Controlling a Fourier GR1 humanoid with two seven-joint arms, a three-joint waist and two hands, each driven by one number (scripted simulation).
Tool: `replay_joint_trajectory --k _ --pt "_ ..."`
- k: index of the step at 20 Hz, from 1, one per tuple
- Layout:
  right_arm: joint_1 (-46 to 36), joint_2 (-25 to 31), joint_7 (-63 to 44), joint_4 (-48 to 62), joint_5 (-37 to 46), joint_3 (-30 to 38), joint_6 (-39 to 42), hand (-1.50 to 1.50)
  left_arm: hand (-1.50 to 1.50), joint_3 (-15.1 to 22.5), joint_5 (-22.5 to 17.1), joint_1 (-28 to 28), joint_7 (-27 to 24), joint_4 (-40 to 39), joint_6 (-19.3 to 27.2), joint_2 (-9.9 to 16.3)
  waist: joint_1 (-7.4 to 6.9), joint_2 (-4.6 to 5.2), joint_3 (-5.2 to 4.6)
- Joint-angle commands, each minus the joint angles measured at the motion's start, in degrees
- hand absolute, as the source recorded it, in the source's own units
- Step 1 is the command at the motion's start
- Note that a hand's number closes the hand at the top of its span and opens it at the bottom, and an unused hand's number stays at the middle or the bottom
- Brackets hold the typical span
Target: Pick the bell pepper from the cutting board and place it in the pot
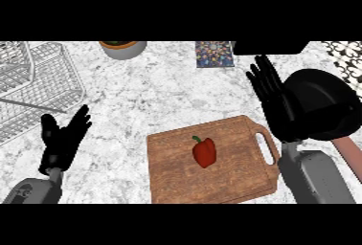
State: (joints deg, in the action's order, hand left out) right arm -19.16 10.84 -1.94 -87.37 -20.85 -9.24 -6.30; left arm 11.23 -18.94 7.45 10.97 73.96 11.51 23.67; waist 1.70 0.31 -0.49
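- on the cutting board, near its middle, the red bell pepper is lying with its green stem pointing up-left; nothing is touching it, so the picking is not yet done.
- the board itself is sitting on the marble counter, with its handle slot turned toward the right side.
- just beyond that handle, the right hand is showing above the board's right edge, fingers straight and spread apart, holding nothing; it is standing between the pepper and the pot, and partly in front of the pot.
- the black pot is waiting at the right edge of the view, with a reddish handle running down from it; i cannot tell if something is inside, but the pepper is clearly not there.
- well apart to the left, the left hand is resting open, fingers up, holding nothing.
- as i am judging it, the whole task is remaining: grasping the pepper, carrying it right, releasing it in the pot.
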Motion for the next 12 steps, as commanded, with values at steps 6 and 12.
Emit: replay_joint_trajectory --k 6,12 --pt "-14.1 5.7 0.6 0.8 -10.1 -5.0 29.3 1.50 0.00 -4.1 0.8 12.2 -9.9 9.5 1.5 -1.3 -7.62 0.16 0.79" --pt "-14.8 20.7 24.9 8.5 12.3 -6.0 37.8 -1.50 0.00 -4.8 0.5 13.5 -11.1 10.6 2.2 -2.7 -5.39 1.27 0.85"
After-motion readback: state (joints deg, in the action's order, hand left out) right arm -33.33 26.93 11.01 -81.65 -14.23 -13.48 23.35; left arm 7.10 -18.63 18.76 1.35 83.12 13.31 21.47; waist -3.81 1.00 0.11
